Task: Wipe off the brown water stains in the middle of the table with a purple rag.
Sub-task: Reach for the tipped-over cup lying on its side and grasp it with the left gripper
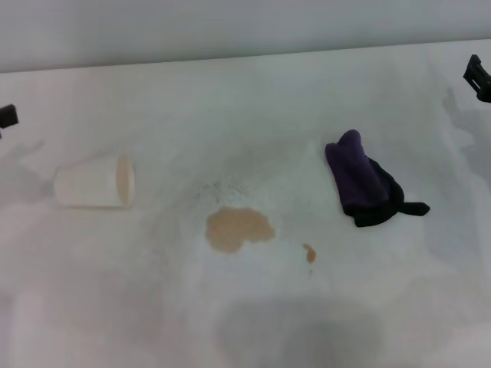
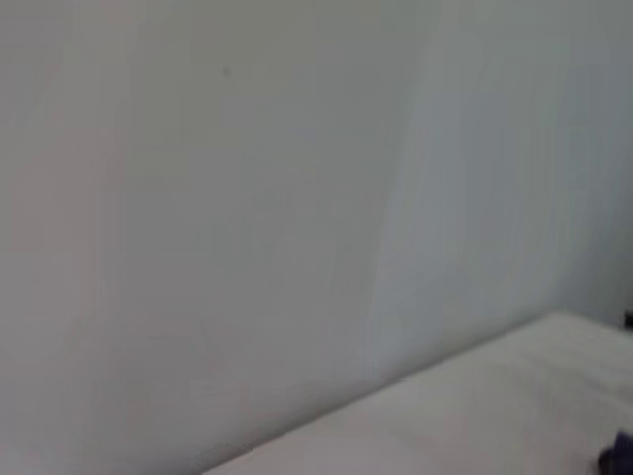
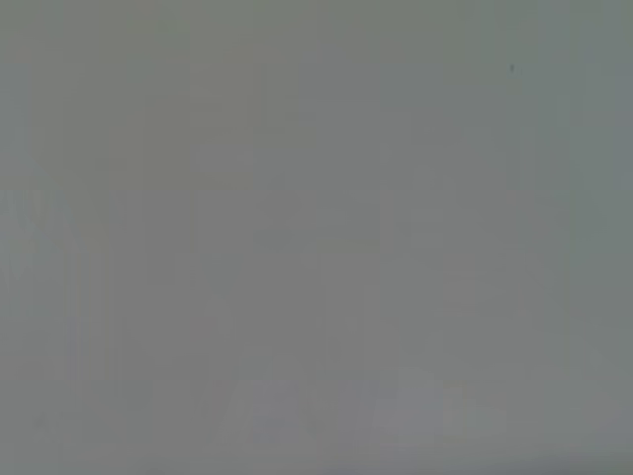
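**Grippers at the margins, rag unclaimed: wiping not begun**

Grippers: right gripper (image 1: 479, 77), a dark fragment at the right edge of the head view, well apart from all items; whether its fingers are apart or together cannot be told. Left gripper (image 1: 7, 116), a dark fragment at the left edge, likewise far off and its fingers unreadable. Neither wrist view shows its own fingers.

Purple rag (image 1: 362, 182): bunched dark purple cloth with black edging and a short black tail, lying free on the table (image 1: 245, 92) right of centre, nearer the right gripper. Nothing touches it.

Brown water stains (image 1: 238, 229): one irregular tan blotch near the table's middle, plus a small brown droplet (image 1: 309, 252) just to its right. Both look intact and unsmeared.

Paper cup (image 1: 96, 182): cream, tipped on its side, left of the blotch and apart from it.

Status, as judged: nothing done. Remaining: reach and grasp the rag, carry it left to the stains, wipe blotch and droplet.
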Robot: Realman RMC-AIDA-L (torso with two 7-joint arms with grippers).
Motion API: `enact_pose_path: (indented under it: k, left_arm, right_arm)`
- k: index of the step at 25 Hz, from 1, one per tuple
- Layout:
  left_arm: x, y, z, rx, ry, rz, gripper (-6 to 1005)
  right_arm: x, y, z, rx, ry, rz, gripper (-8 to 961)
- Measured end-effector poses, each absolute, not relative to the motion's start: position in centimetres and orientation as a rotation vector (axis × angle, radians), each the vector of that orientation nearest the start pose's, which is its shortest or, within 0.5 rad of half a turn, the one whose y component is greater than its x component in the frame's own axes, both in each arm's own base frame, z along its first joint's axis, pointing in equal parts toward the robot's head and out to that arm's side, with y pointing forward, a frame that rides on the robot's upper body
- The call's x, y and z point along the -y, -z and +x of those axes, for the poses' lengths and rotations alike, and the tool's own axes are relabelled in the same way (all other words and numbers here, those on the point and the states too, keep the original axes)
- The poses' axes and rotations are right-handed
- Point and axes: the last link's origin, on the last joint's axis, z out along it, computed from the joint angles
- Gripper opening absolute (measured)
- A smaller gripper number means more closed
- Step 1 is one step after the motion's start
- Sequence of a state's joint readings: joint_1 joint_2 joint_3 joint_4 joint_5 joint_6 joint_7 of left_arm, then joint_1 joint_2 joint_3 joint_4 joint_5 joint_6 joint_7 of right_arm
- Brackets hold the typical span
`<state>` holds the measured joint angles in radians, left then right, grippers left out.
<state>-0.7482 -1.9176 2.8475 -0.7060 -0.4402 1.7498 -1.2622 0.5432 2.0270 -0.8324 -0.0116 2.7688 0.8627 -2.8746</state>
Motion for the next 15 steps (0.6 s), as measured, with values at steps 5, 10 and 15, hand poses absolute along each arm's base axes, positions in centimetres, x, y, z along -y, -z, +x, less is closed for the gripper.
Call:
enact_pose_path:
  k: [5,10,15]
  left_arm:
    - [-37.0,-12.2,-29.0,0.508,0.481,-2.528,884]
    - [-38.4,-12.2,-27.0,0.333,0.246,-2.695,883]
    - [-39.3,-11.6,-25.3,0.130,0.000,-2.822,883]
  right_arm:
    - [-35.8,-3.0,38.9,-0.833,-0.492,-1.401,870]
    - [-35.5,-2.9,38.5,-0.873,-0.582,-1.377,870]
    - [-35.5,-2.8,38.5,-0.932,-0.644,-1.350,870]
